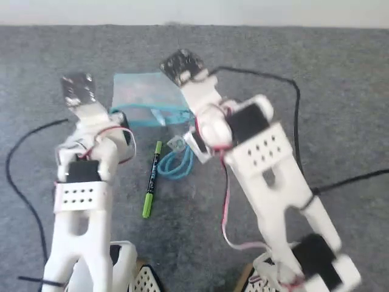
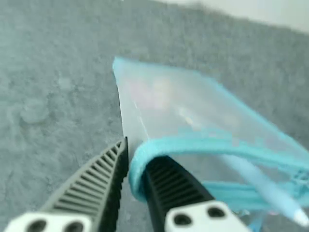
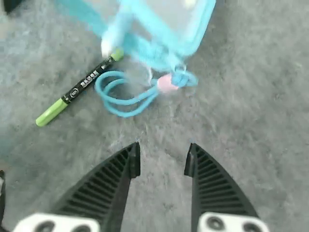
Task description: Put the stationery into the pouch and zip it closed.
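A clear pouch (image 1: pixel 144 94) with blue trim lies on the grey carpet. My left gripper (image 2: pixel 133 169) is shut on the pouch's (image 2: pixel 193 116) blue rim at one corner; in the high view it (image 1: pixel 121 120) sits at the pouch's left front corner. A pale blue pen (image 2: pixel 265 191) rests at the pouch mouth. My right gripper (image 3: pixel 161 157) stands open above bare carpet, short of the pouch (image 3: pixel 164 24). A green-and-black marker (image 1: pixel 151 179) (image 3: pixel 77 92) lies in front of the pouch. A blue cord loop (image 1: pixel 176 164) (image 3: pixel 123 96) trails from the zipper pull.
A pink bead (image 3: pixel 166 83) sits where the cord meets the zipper. Black cables (image 1: pixel 292 91) run across the carpet behind and beside the right arm. Open carpet lies to the far left and far right.
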